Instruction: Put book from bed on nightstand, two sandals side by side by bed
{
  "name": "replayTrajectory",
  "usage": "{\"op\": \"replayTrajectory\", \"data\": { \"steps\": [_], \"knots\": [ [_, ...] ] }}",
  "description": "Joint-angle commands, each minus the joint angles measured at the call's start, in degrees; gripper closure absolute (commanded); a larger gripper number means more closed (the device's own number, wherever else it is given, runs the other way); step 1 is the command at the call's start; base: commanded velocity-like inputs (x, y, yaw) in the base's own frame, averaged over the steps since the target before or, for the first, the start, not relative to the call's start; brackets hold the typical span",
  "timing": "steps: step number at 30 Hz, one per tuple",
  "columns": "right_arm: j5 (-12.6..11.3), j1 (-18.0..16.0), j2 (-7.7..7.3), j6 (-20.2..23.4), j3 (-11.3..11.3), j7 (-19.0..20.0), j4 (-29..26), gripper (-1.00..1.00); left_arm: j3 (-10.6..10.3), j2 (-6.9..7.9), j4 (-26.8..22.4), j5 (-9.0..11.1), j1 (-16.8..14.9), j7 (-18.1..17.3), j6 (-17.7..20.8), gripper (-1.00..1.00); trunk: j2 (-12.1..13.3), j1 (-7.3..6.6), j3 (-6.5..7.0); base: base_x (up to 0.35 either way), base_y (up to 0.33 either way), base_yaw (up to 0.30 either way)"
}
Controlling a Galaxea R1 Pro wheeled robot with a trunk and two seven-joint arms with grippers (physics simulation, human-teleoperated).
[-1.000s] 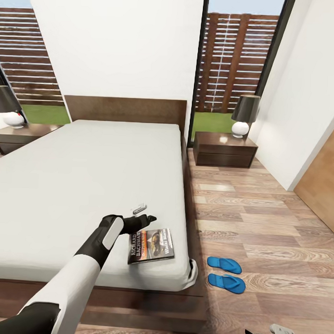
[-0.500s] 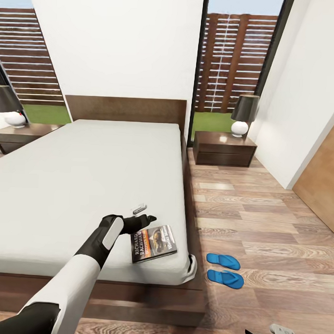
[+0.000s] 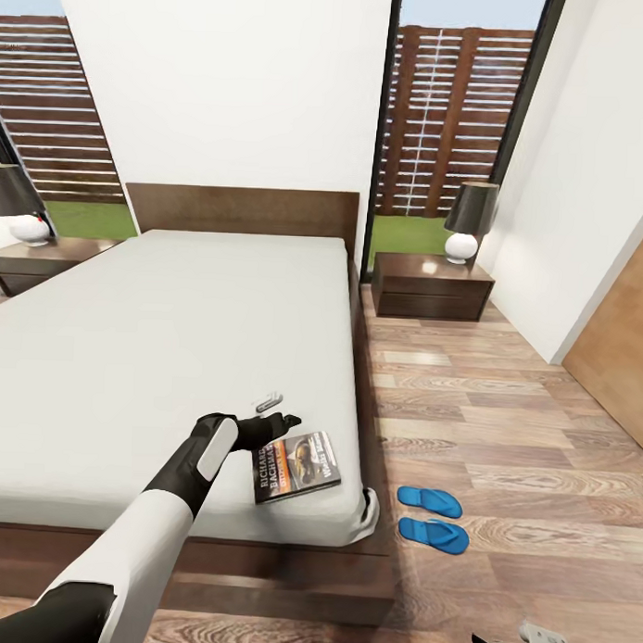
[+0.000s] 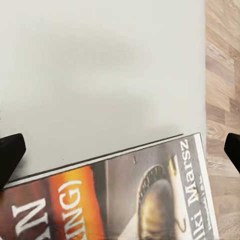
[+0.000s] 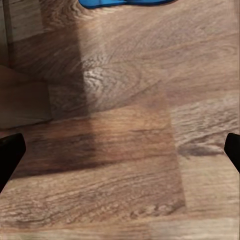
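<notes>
My left gripper [image 3: 279, 411] spread wide, hovering over bed [image 3: 153, 353] just beside book [image 3: 296, 466]. Book flat on mattress near foot corner, floor side. Two sandals [image 3: 431, 517] side by side on wood floor [image 3: 504, 411] next to bed. My right gripper [image 5: 120, 145] fingers wide apart above bare planks. Nightstand [image 3: 432, 286] beyond with lamp [image 3: 470, 223].

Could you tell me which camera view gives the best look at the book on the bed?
The head view: the whole book lies flat near the mattress's corner, just ahead of the left tool. The left wrist view shows part of its cover close up. The right wrist view looks at floor.
</notes>
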Motion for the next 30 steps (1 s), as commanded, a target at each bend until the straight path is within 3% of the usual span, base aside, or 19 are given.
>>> {"op": "replayTrajectory", "data": {
  "steps": [1, 7, 30],
  "knots": [
    [-0.5, -0.1, 0.02, -0.3, 0.5, 0.4, 0.3, -1.0, 0.1, -0.02, 0.0, -0.1, 0.0, -0.1, 0.3, -1.0, 0.0, -0.02, -0.05, -0.208, 0.0, 0.0],
    [-0.5, -0.1, 0.02, -0.3, 0.5, 0.4, 0.2, -1.0, 0.1, -0.03, 0.0, -0.1, 0.0, -0.1, 0.3, -1.0, 0.0, -0.02, -0.05, -0.149, 0.0, 0.0],
    [-0.5, -0.1, 0.02, -0.3, 0.5, 0.4, 0.3, -1.0, 0.1, -0.02, 0.0, -0.1, 0.0, -0.1, 0.3, -1.0, 0.0, -0.02, -0.05, -0.003, 0.0, 0.0]
  ]
}}
